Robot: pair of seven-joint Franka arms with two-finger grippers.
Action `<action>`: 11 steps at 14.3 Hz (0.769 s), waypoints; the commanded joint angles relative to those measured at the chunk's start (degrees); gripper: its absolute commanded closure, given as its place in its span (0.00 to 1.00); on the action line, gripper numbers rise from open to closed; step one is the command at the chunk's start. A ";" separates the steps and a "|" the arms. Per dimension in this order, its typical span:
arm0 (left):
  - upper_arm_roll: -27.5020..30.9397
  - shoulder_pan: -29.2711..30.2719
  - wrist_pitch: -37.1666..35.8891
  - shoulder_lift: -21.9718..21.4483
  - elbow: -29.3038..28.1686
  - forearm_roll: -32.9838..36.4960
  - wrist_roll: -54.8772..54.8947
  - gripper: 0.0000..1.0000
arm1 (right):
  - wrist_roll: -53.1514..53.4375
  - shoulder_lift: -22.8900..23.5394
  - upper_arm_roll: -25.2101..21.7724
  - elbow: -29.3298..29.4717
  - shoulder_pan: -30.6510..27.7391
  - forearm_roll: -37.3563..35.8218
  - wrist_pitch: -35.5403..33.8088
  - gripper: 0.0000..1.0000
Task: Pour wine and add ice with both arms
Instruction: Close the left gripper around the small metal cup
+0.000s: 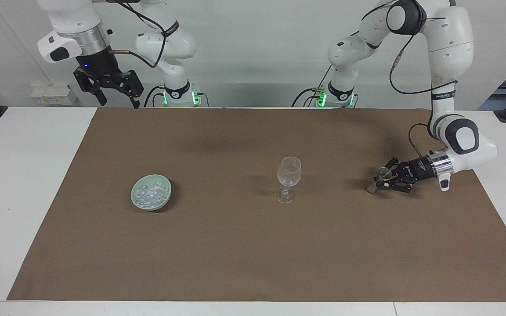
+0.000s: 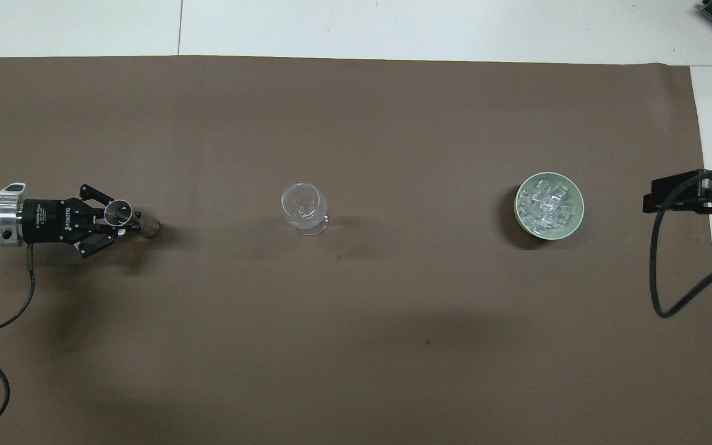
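My left gripper (image 1: pixel 382 180) (image 2: pixel 126 220) reaches in low and sideways at the left arm's end of the mat, shut on a small steel jigger (image 1: pixel 378 181) (image 2: pixel 122 212). The jigger's base sits at the brown mat; whether it holds wine I cannot tell. A clear stemmed glass (image 1: pixel 288 177) (image 2: pixel 303 207) stands upright mid-mat. Ice (image 1: pixel 149 192) (image 2: pixel 547 204) fills a pale green bowl (image 1: pixel 135 199) (image 2: pixel 573 224) toward the right arm's end. My right gripper (image 1: pixel 117 94) (image 2: pixel 671 196) waits open, raised high over the table edge by its base.
The brown mat (image 1: pixel 235 254) (image 2: pixel 356 346) covers most of the white table (image 1: pixel 20 184). A black cable (image 2: pixel 659 278) hangs from the right arm past the mat's edge. Nothing else stands on the mat.
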 commanded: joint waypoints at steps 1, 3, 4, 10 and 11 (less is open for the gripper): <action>-0.14 1.23 -2.18 -1.98 -0.68 -1.04 0.43 1.00 | -0.79 -0.49 0.16 -0.21 -0.74 1.46 -0.76 0.00; -0.23 0.00 -1.57 -4.26 -0.58 -1.04 -1.67 1.00 | -0.79 -0.49 0.16 -0.21 -0.74 1.46 -0.76 0.00; -0.23 -1.22 -1.22 -5.49 -0.50 -1.04 -3.42 1.00 | -0.79 -0.41 0.16 -0.21 -0.74 1.46 -0.76 0.00; -0.14 -7.29 1.69 -11.20 0.21 -1.04 -11.69 1.00 | -0.79 -0.49 0.16 -0.21 -0.74 1.46 -0.76 0.00; -0.14 -8.52 1.86 -12.26 0.21 -1.04 -13.53 1.00 | -0.79 -0.49 0.16 -0.21 -0.74 1.46 -0.76 0.00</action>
